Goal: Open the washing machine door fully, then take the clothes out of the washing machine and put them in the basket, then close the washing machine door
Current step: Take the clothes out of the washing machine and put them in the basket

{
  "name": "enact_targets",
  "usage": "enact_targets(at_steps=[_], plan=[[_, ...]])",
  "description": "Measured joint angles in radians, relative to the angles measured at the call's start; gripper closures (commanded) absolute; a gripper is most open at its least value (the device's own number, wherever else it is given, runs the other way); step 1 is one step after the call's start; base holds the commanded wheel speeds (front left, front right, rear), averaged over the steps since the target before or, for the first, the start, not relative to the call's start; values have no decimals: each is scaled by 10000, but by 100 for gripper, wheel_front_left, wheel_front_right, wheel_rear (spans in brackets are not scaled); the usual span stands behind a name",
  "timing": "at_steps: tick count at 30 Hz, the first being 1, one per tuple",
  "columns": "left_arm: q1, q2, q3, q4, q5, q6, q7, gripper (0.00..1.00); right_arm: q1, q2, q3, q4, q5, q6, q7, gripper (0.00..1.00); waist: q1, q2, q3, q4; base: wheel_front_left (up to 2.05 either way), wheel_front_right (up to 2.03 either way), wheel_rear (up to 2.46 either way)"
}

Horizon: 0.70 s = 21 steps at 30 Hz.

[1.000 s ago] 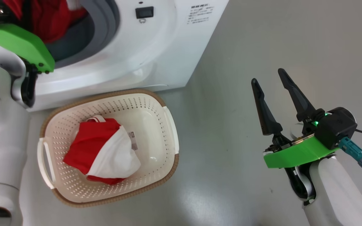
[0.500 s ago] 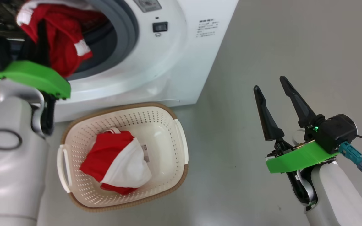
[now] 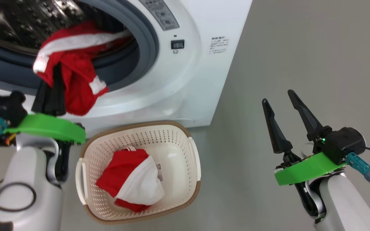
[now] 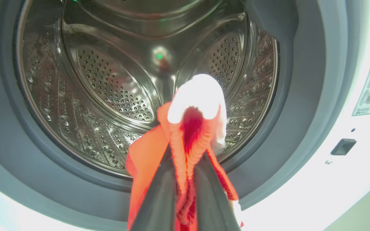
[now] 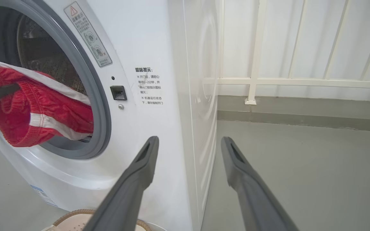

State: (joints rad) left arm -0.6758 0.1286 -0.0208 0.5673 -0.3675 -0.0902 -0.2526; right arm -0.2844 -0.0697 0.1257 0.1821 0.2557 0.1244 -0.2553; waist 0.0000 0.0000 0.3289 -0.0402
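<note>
Midway through unloading. Pinches a red garment [image 3: 75, 83] in the left gripper [image 3: 56, 72], pressed together on a bunched fold just outside the washer's [image 3: 185, 80] mouth. Lets the rest of the cloth trail back over the grey ring [image 3: 153, 48] toward the drum [image 4: 114, 83], so probably not yet free of the washer. Grips a thick gather rather than one thin layer, likely so that the soft fabric cannot slip out on the way down.

Holds the right gripper [image 3: 278, 99] spread wide and empty, well to the right of the washer over bare floor [image 3: 300, 48], seemingly parked out of the left arm's path.

Has the basket [image 3: 146, 124] standing just in front of the washer, below the mouth, presumably so that each piece needs only a short carry. Shows one red-and-white garment [image 3: 124, 170] already lying in it.

Seems to leave nothing else in the drum, though partly hidden behind the held cloth.

Calls next, by the look of it, for a pull clear of the ring, then a lowering over the basket before letting go. Risks snagging the trailing end on the ring or dropping it beside the basket.
</note>
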Motion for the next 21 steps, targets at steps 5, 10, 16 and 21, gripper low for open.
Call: enact_targets(at_steps=[5, 10, 16, 21], plan=[[698, -169, 163, -596, 111, -73, -2, 100, 88, 4, -82, 6, 12, 0, 0, 0, 0, 0, -405, 66, 0, 0, 0], [1297, -293, 230, -1195, 163, -82, -2, 100, 398, 12, -155, 86, 61, 0, 0, 0, 1, 0, -753, 131, 0, 0, 0], [2149, -456, 230, -1814, 161, -81, -2, 100, 468, 31, -249, 79, 73, 0, 0, 0, 0, 0, -1070, 182, 0, 0, 0], [2805, -462, 207, -2272, 155, -58, 48, 100, 770, 81, -324, 102, 92, 0, 0, 0, 0, 0, -1335, 183, 0, 0, 0]])
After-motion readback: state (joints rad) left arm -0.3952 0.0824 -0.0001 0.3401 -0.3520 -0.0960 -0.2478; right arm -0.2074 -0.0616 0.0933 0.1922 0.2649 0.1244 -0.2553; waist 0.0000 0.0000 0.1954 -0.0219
